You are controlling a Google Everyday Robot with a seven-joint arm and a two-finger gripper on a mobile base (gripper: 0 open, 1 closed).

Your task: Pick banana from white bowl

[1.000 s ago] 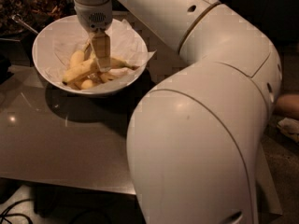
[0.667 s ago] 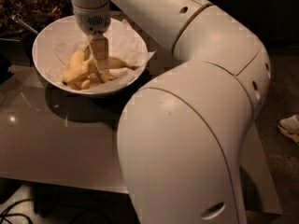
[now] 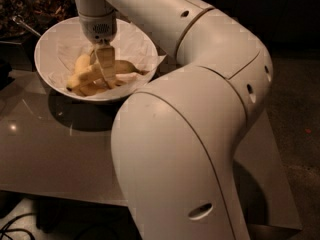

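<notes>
No txt/labels readable; gripper [image 3: 106,74] down inside white bowl [image 3: 46,44].

The gripper [image 3: 106,68] hangs straight down inside the white bowl [image 3: 39,66], right over the middle of the banana [image 3: 82,77] — the long pale one lying crosswise on the heap. A shorter banana [image 3: 81,62] lies just behind it. Crinkled white paper [image 3: 142,46] lines the bowl and pokes past the rim on the right. The bowl stands on a glossy grey table [image 3: 50,154] — the bulky white arm [image 3: 200,114] fills the foreground.
</notes>
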